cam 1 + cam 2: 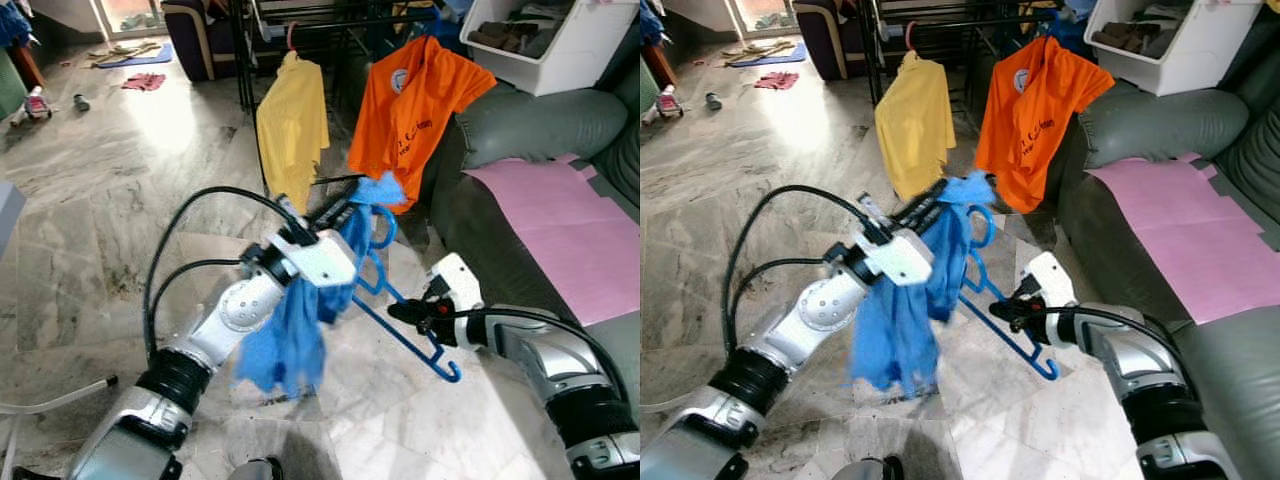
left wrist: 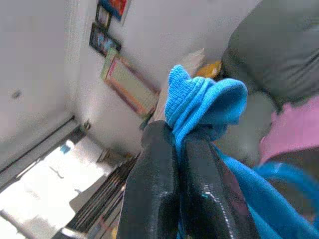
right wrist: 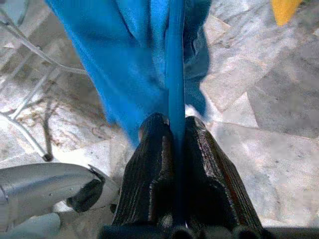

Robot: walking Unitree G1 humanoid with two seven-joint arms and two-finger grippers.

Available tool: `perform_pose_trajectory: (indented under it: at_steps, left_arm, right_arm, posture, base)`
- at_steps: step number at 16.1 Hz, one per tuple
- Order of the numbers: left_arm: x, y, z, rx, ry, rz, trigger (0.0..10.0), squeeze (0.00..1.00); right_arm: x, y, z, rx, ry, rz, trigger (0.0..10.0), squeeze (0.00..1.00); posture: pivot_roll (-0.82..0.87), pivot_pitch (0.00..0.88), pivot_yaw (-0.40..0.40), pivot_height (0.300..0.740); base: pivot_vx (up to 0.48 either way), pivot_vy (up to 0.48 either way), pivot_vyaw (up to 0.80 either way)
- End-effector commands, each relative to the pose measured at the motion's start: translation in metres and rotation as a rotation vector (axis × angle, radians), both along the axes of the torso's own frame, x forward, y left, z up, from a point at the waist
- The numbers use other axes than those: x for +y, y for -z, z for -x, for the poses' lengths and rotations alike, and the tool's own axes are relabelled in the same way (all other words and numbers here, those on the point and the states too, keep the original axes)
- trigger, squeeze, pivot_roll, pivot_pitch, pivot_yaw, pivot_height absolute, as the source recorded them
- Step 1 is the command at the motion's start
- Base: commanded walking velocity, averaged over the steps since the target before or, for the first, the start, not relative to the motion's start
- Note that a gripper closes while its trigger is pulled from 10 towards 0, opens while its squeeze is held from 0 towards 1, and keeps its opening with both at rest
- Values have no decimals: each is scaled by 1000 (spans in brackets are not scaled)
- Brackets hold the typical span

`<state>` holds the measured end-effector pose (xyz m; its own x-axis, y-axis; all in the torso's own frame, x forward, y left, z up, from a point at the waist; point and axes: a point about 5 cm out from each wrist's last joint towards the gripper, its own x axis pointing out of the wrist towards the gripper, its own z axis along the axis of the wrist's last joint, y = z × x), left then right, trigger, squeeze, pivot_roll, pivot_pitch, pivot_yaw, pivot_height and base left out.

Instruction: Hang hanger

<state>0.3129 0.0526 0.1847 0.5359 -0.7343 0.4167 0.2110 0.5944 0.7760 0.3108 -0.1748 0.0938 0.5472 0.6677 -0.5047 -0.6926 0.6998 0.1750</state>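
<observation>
The blue plastic hanger point(image 1: 405, 320) is held low above the marble floor point(image 1: 90, 230), tilted, with a blue knitted garment point(image 1: 290, 330) draped over it. The right gripper point(image 1: 412, 312) pinches the hanger's upper bar, fingers pressed together on it. The left gripper point(image 1: 335, 208) pinches a bunched top fold of the garment beside the hanger's hook.

Judged progress: hanger loaded and lifted, hanging not yet done. The black clothes rack point(image 1: 300, 20) stands ahead, well apart, already carrying a yellow shirt point(image 1: 292, 120) and an orange T-shirt point(image 1: 410, 105).

Open rail appears between the two shirts. The grey sofa point(image 1: 530, 130) closes off the robot's right; floor on the left offers room
</observation>
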Motion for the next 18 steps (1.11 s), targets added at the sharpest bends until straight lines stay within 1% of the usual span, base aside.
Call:
perform_pose_trajectory:
  at_steps: [1, 2, 3, 4, 5, 6, 7, 8, 9, 10, 11, 13, 15, 16, 18]
  left_arm:
    - [-5, -5, 6, -30, 47, 3, 10000, 0]
    - [-14, 0, 15, -12, 104, -12, 10000, 0]
    - [-17, 2, 17, -3, 124, -16, 10000, 0]
    - [-22, 5, 23, 31, 171, -20, 10000, 0]
    - [-24, 8, 26, 64, 199, -23, 10000, 0]
    - [-27, 15, 32, 113, 238, -38, 10000, 0]
    - [-26, 22, 34, 148, 240, -45, 10000, 0]
    - [-23, 29, 36, 185, 245, -63, 10000, 0]
    - [-19, 36, 36, 203, 224, -80, 10000, 0]
    - [-12, 40, 33, 219, 192, -87, 10000, 0]
    - [-6, 42, 29, 235, 158, -87, 10000, 0]
    - [1, 44, 23, 255, 119, -82, 10000, 0]
    - [5, 46, 21, 259, 111, -108, 10000, 0]
    - [7, 48, 19, 231, 91, -144, 10000, 0]
    - [8, 46, 17, 220, 78, -149, 10000, 0]
  right_arm:
    - [5, -3, -1, -1, -31, -3, 10000, 0]
    - [12, 2, 1, 12, -67, 1, 10000, 0]
    - [13, 3, 0, 12, -69, 0, 10000, 0]
    - [16, 0, -4, -8, -53, -36, 10000, 0]
    - [17, -7, -11, -45, -3, -88, 10000, 0]
    - [15, -23, -28, -146, 122, -169, 10000, 0]
    - [7, -39, -42, -228, 251, -237, 10000, 0]
    - [3, -50, -47, -258, 311, -312, 10000, 0]
    - [-1, -60, -50, -288, 337, -375, 10000, 0]
    - [-1, -66, -48, -330, 312, -383, 10000, 0]
    - [0, -67, -46, -349, 298, -382, 10000, 0]
    - [-2, -65, -41, -362, 288, -395, 10000, 0]
    - [-3, -63, -39, -353, 276, -409, 10000, 0]
    - [-2, -60, -35, -315, 220, -397, 10000, 0]
    - [-2, -55, -30, -304, 168, -354, 10000, 0]
  posture:
    - [4, 59, -29, 740]
    - [4, 59, -29, 740]
    - [4, 59, -29, 740]
    - [9, 64, -31, 740]
    - [9, 64, -31, 740]
    - [9, 64, -31, 740]
    - [9, 64, -31, 740]
    - [14, 66, -31, 740]
    - [14, 67, -30, 740]
    - [14, 67, -30, 740]
    - [8, 69, -30, 740]
    - [8, 69, -31, 740]
    - [6, 69, -32, 740]
    - [2, 67, -30, 740]
    - [0, 67, -30, 740]
  base:
    - [0, 0, 0]
    - [0, 0, 0]
    - [0, 0, 0]
    - [0, 0, 0]
    - [0, 0, 0]
    - [0, 0, 0]
    - [0, 0, 0]
    - [0, 0, 0]
    - [0, 0, 0]
    - [0, 0, 0]
    - [0, 0, 0]
    - [0, 0, 0]
    - [0, 0, 0]
    - [0, 0, 0]
    - [0, 0, 0]
